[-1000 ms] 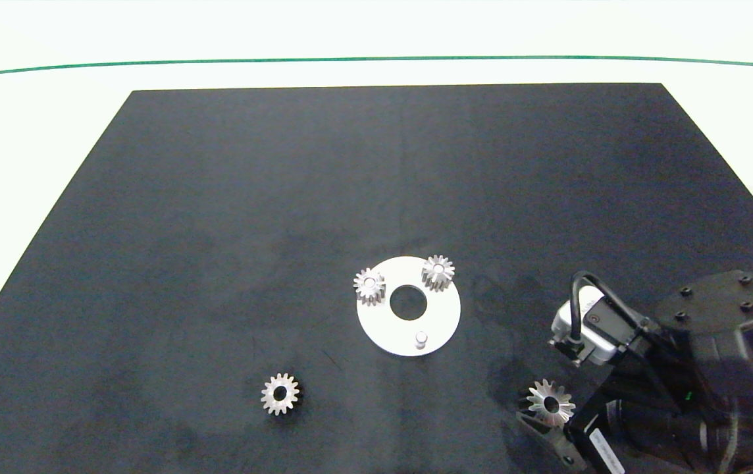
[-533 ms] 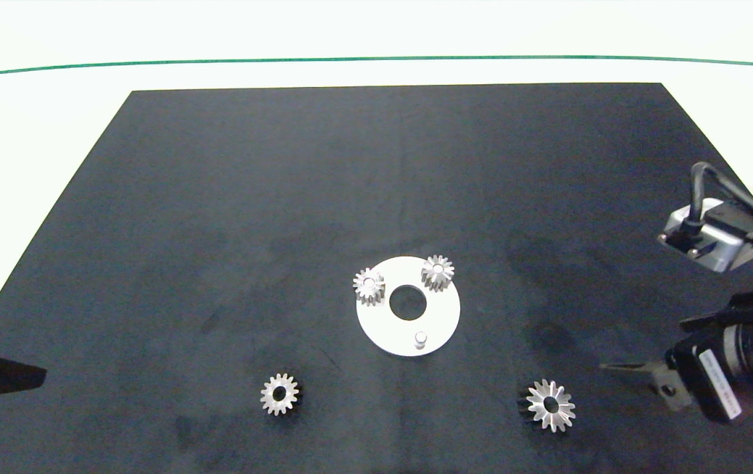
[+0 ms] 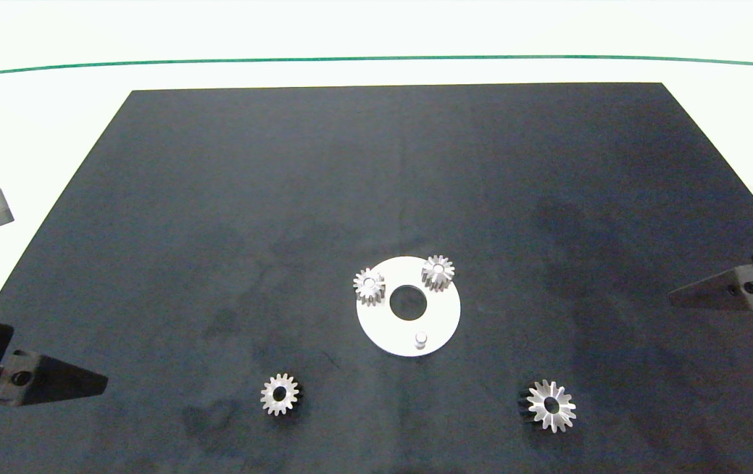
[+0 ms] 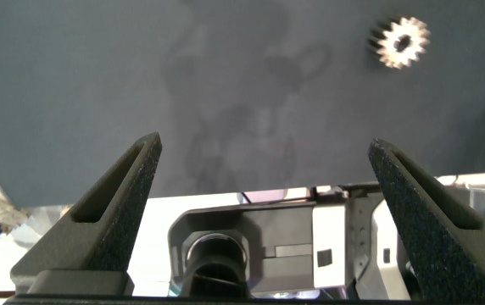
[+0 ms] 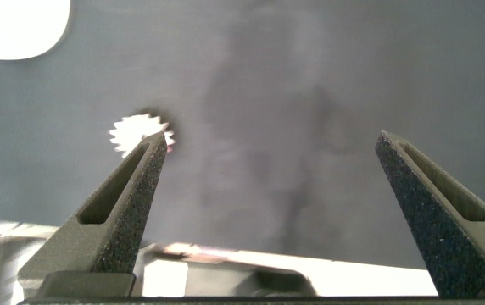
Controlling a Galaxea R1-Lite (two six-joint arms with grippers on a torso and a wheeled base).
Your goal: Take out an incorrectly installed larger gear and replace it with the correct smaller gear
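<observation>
Larger gear (image 3: pixel 549 406) flat near bench's (image 3: pixel 376 164) front edge, rightward, well apart from right gripper (image 5: pixel 268 182), fingers spread. Smaller gear (image 3: pixel 280 394) near front edge, leftward, apart from left gripper (image 4: pixel 264 178), likewise spread.

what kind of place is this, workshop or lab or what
Likely a robot test bench in a lab: a bare black mat on a white table, a white disc with pegs and loose metal gears, nothing else around.
</observation>
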